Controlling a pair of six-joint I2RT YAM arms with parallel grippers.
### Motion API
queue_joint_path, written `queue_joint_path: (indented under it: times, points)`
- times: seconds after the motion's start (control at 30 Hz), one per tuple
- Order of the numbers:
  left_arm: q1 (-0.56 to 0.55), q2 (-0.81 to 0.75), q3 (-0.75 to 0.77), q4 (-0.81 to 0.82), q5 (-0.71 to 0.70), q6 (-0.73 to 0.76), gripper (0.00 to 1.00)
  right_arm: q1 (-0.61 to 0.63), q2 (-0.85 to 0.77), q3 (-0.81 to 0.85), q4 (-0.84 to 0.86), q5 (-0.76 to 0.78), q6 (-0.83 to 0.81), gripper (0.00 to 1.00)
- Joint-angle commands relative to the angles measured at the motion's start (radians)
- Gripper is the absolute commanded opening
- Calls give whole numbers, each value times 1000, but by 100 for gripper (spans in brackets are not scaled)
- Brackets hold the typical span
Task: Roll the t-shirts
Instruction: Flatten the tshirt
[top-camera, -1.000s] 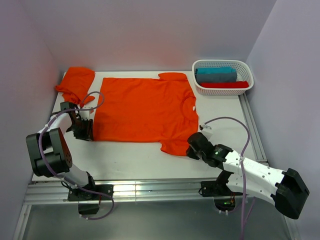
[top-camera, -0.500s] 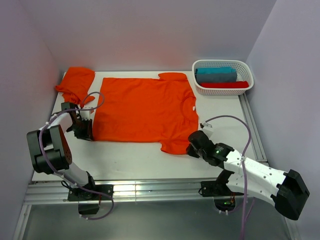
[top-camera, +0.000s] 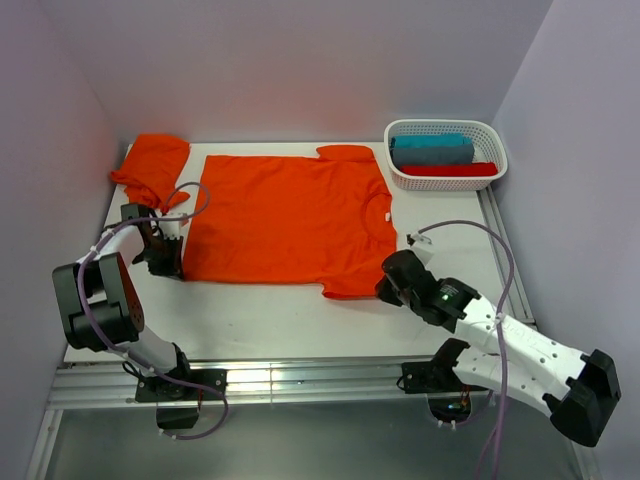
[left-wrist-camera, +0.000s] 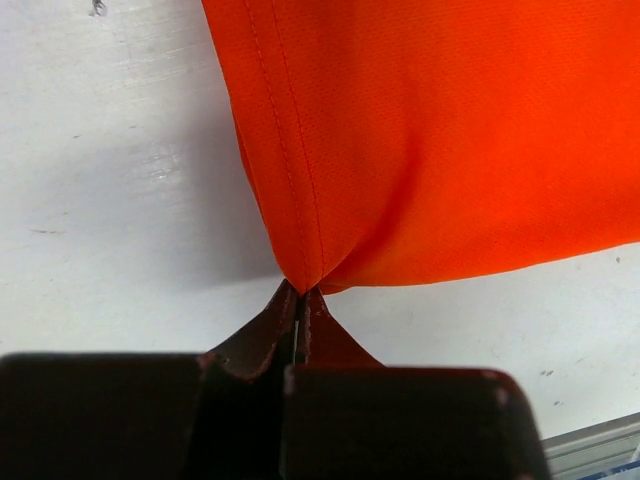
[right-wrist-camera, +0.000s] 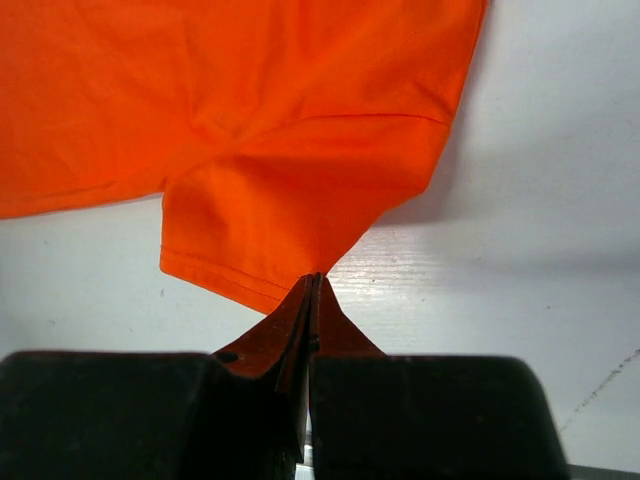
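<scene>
The t-shirt (top-camera: 285, 215) lies flat mid-table (top-camera: 260, 320), long axis left-right, collar toward the right edge. The left gripper (top-camera: 168, 262) is clamped on its near hem corner, the right gripper (top-camera: 385, 290) on its near sleeve. A second t-shirt (top-camera: 152, 165) lies bunched at the far left corner.

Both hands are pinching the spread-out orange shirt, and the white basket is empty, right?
Not empty: the top view shows the basket holding teal, grey and red folded clothes. The left hand and right hand do pinch the shirt.
</scene>
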Motion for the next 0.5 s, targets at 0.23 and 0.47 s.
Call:
queue_joint_path:
  times: [0.23,0.47]
  points:
    - [5,-148,-13,-59,10,107,0,-5,-176,24,-111,-19,45,0]
    - [9,-243,-50,-102,-9,153,0,48,-222,61,-176,-17,83,0]
